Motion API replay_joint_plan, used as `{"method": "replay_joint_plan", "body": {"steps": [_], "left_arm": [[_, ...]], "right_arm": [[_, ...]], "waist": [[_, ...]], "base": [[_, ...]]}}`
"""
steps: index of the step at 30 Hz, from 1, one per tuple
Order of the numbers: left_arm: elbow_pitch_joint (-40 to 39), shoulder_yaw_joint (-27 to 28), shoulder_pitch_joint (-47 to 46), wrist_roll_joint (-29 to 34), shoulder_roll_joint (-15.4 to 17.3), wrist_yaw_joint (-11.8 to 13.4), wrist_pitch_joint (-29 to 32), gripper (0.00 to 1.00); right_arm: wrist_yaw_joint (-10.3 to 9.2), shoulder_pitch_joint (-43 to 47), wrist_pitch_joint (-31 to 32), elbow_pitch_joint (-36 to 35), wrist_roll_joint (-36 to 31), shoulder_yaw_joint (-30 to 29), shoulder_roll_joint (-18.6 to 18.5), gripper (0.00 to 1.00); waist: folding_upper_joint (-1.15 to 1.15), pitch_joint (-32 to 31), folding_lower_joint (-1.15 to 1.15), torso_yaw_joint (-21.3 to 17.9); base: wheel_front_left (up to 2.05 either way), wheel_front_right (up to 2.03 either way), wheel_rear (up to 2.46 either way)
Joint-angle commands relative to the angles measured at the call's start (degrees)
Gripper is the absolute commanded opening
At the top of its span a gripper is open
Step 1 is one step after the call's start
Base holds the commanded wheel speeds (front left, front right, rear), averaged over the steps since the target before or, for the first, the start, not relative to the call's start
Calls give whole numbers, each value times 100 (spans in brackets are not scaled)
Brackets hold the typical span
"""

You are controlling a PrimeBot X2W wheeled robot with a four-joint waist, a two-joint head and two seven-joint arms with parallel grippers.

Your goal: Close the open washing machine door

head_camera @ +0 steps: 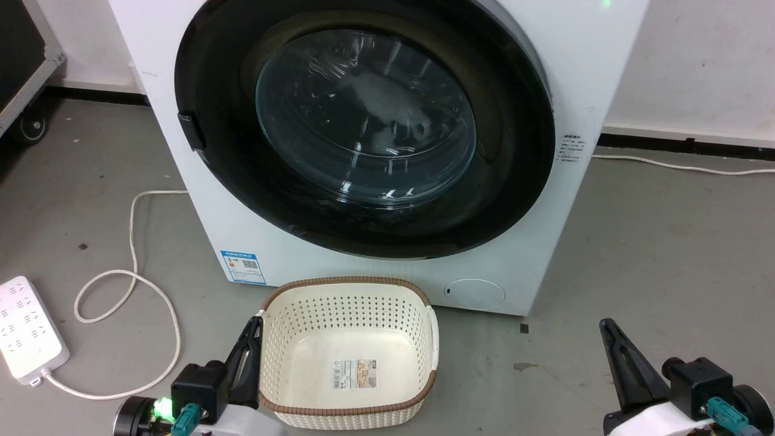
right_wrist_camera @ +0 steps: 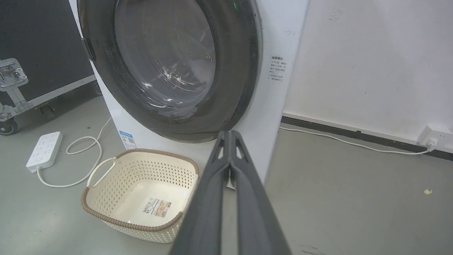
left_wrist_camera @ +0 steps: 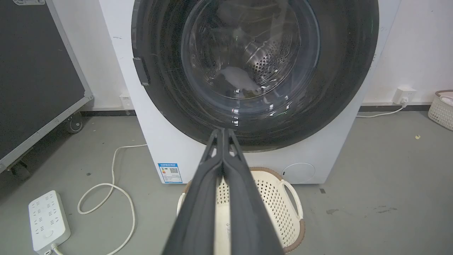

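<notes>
The washing machine door, round with a wide glossy black rim and a bulging glass centre, lies flat against the front of the white washing machine. In the left wrist view the door lets the perforated steel drum and a pale cloth show through its glass. The right wrist view catches the door from the side, flush with the machine's face. My left gripper is low at the left, shut and empty, beside the basket. My right gripper is low at the right, also shut and empty, well clear of the machine.
A cream perforated basket stands on the floor right before the machine, holding nothing. A white power strip and its looping cable lie at the left. A black wheeled case stands further left. Another cable runs along the right wall.
</notes>
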Motion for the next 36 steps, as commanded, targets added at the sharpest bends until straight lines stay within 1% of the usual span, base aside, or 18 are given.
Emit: {"method": "replay_joint_plan", "body": {"steps": [1,36], "left_arm": [[-37,19,-90,50,-25,38,35,0],[-198,193,-152,142,-83,206,445,0]], "right_arm": [[-3,-94,38,-47,-16,9,13,0],[-4,-194,450,-241,-63,94,20,0]], "waist": [[0,2,0,-7],[0,46,0,-168]], "base": [[0,0,0],[0,0,0]]}}
